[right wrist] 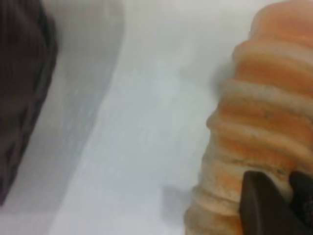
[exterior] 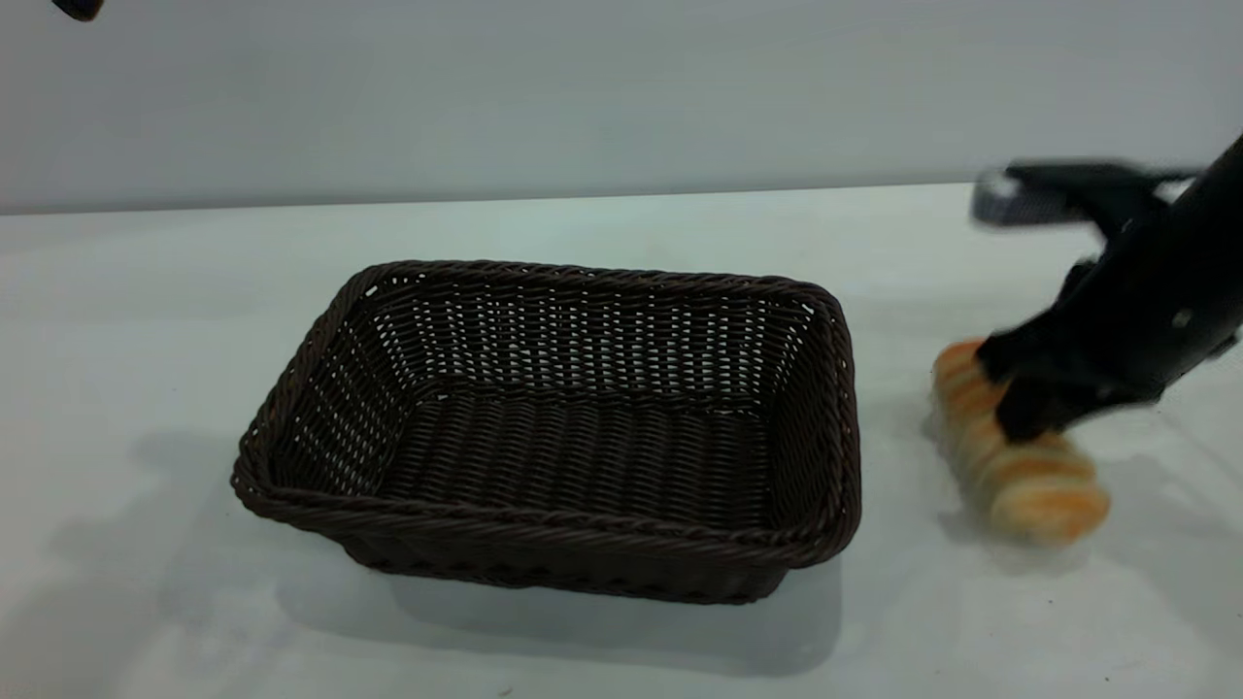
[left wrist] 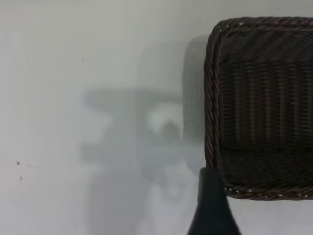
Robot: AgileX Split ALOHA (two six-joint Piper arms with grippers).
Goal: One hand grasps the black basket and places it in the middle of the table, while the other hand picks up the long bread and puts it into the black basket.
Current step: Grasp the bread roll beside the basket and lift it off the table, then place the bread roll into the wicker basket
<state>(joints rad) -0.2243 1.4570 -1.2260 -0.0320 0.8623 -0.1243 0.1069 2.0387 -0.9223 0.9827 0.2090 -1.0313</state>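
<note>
The black basket (exterior: 554, 427) stands empty on the white table (exterior: 146, 320), near its middle. It also shows in the left wrist view (left wrist: 264, 107). The long bread (exterior: 1044, 485) lies right of the basket, apart from it. My right gripper (exterior: 1010, 393) reaches down from the right and is shut on the bread's middle; one finger (right wrist: 261, 205) presses against the bread (right wrist: 264, 112). I cannot tell whether the bread is lifted off the table. My left gripper (exterior: 78, 8) is high at the far left, away from the basket, with one finger (left wrist: 211, 196) in view; it is open and empty.
A plain grey wall (exterior: 621, 87) runs behind the table. The basket's corner (right wrist: 22, 93) shows at the edge of the right wrist view, with bare tabletop (right wrist: 146, 127) between it and the bread.
</note>
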